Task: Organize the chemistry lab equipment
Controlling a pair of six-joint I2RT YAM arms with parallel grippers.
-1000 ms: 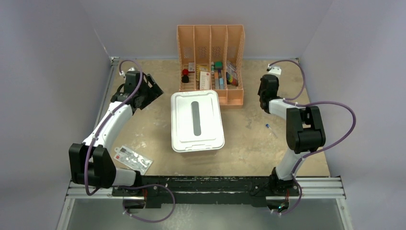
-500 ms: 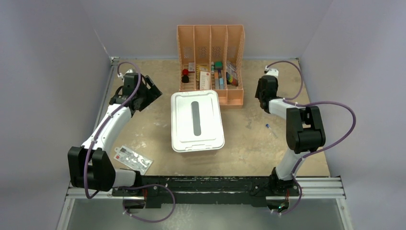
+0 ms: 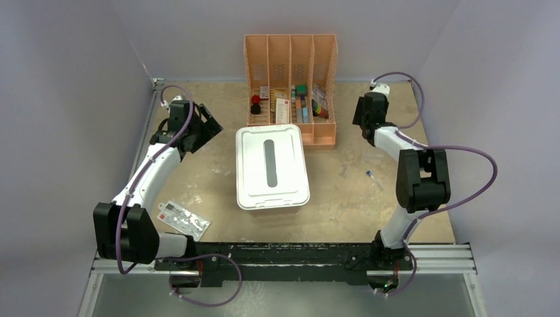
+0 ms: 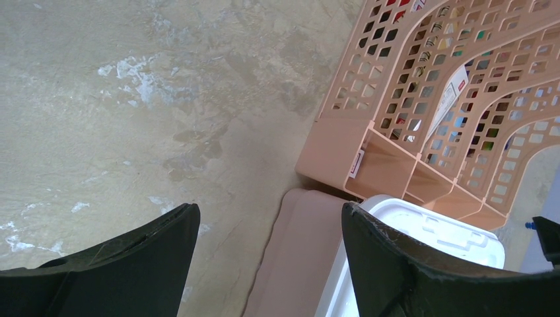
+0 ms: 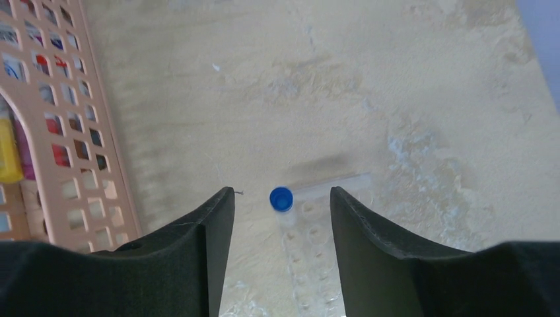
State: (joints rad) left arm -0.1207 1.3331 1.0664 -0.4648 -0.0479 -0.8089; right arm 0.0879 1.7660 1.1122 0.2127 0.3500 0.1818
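The right gripper (image 5: 280, 193) is at the overhead view's upper right, jaws half open and empty. The tube (image 3: 371, 176) stands in a clear rack at right of centre, framed between its fingers, so a pickup looks lined up. The left gripper (image 4: 269, 214) is wide open and empty.

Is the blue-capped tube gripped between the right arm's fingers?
No, the blue-capped tube stands upright in a clear rack, untouched, beyond the right fingers, which stand open.
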